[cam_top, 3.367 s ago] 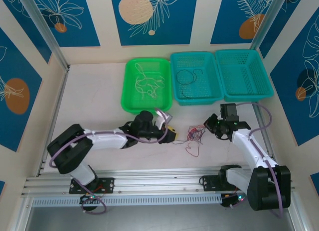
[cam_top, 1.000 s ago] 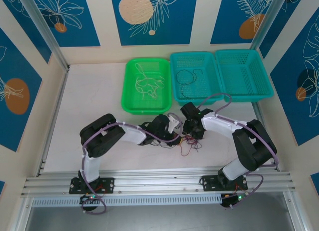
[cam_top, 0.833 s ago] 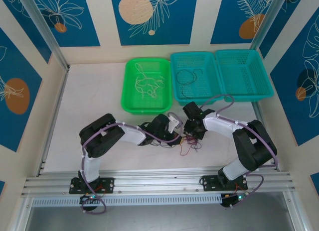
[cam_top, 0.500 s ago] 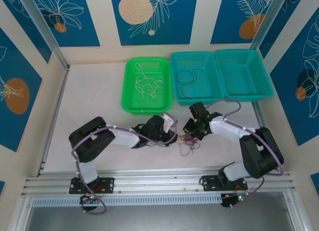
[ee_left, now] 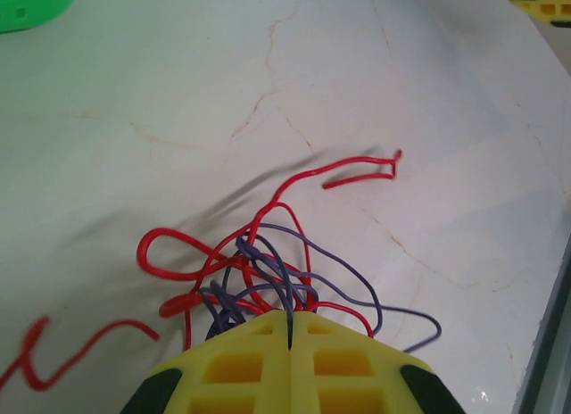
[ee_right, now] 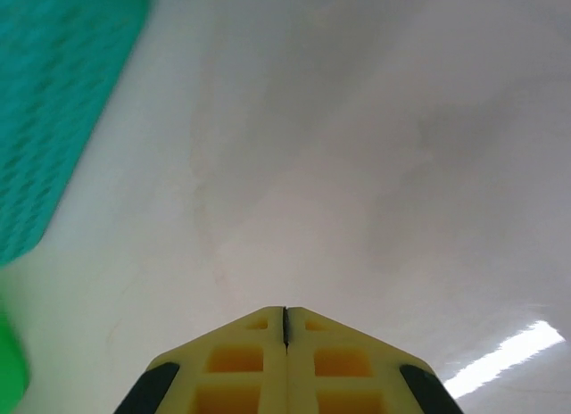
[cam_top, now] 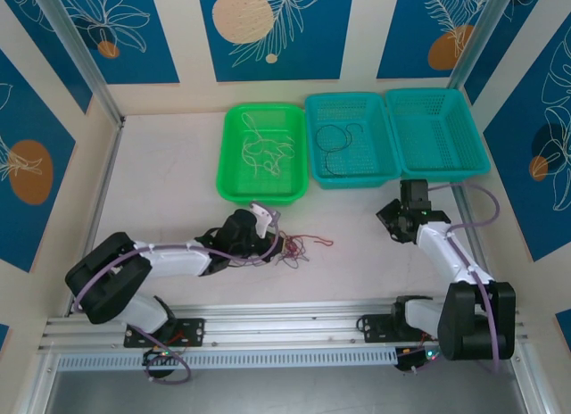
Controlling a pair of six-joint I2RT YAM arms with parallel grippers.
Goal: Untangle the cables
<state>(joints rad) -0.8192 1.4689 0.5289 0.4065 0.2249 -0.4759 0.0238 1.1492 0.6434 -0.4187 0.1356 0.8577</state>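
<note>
The cables (ee_left: 259,258) are a loose tangle of thin red and dark purple wires lying on the white tabletop. My left gripper (ee_left: 290,318) is shut on the tangle, with strands pinched between its yellow jaws. From above, the left gripper (cam_top: 277,244) lies low at centre-left, and the cables (cam_top: 302,247) trail to its right. A separate red piece (ee_left: 53,351) lies to the left. My right gripper (cam_top: 393,218) hangs over bare table far to the right. The right gripper (ee_right: 285,312) is shut with nothing between its jaws.
Three baskets line the back: a green basket (cam_top: 234,191) with white wires, a middle teal basket (cam_top: 314,178) with a black wire, and a right teal basket (cam_top: 477,155). The teal basket (ee_right: 53,93) is close at the right wrist's upper left. A metal rail (cam_top: 285,320) runs along the near edge.
The right gripper has shut and pulled away to the right, empty. The left arm has dragged the tangle leftward and stretched out low over the table.
</note>
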